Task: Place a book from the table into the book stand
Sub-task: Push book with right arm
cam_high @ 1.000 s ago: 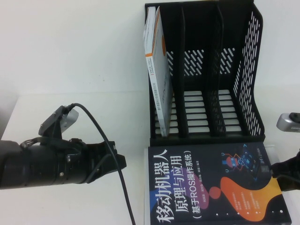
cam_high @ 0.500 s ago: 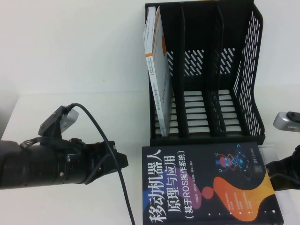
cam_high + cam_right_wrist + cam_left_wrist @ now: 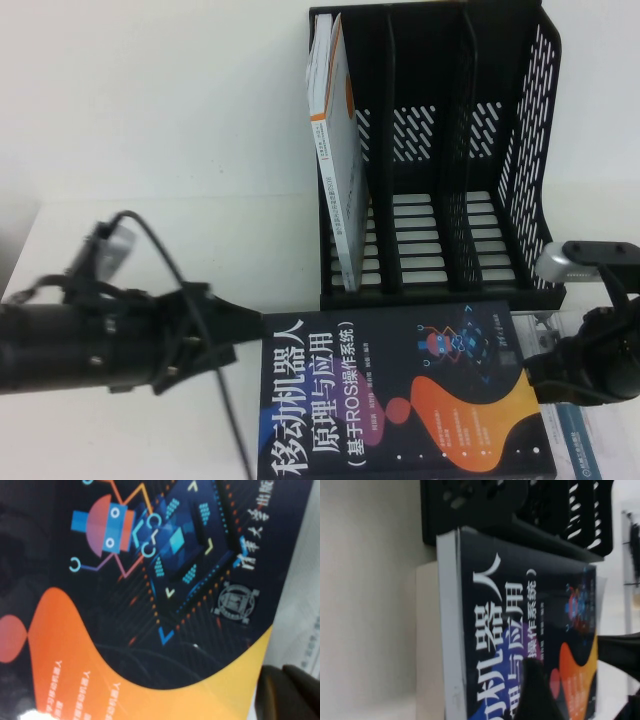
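Book (image 3: 400,400), dark-covered with a large white Chinese title and orange, purple and blue graphics, is seen lying flat and cover up on the white table (image 3: 180,230), between the two claws. Its far edge lies just in front of the base of the black book stand (image 3: 440,150), which stands beyond both claws. In the stand's leftmost slot a white book with an orange stripe (image 3: 335,150) is kept upright; the other slots hold nothing.

The left gripper (image 3: 235,335) is placed at the book's left edge, its tips reaching that edge, with the book directly ahead of it. In the left wrist view one dark finger (image 3: 535,690) is seen over the cover, near the title characters. Its fingers look parted, but whether they are spreading or closing on the edge cannot be told.

The right gripper (image 3: 540,375) is found at the book's right edge, level with the yellow-orange corner of the cover. Its fingers are shut on nothing. Beneath it a lighter sheet or book (image 3: 580,450) shows at the book's right side.
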Controlling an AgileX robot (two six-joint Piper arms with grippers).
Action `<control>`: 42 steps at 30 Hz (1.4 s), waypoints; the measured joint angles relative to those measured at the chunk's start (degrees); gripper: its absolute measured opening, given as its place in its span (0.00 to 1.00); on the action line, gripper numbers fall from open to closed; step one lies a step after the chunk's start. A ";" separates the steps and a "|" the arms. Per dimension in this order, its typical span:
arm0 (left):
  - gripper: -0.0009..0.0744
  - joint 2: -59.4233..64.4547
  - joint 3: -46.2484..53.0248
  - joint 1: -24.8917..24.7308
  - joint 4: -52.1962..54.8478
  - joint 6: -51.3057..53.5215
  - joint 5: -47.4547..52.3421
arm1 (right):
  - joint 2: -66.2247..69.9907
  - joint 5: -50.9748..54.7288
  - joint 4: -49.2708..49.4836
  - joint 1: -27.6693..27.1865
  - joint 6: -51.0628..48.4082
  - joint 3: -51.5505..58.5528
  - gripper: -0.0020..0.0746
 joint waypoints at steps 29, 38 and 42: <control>0.82 20.31 4.17 16.83 -10.87 18.74 23.28 | 0.00 -2.16 2.78 0.10 -0.44 0.00 0.02; 0.82 20.44 4.17 16.83 -11.80 20.25 23.18 | 0.00 -2.16 2.88 0.10 -1.04 0.00 0.02; 0.83 20.44 4.17 16.83 -13.67 19.83 23.18 | 0.00 -2.16 2.81 0.10 -1.16 0.00 0.02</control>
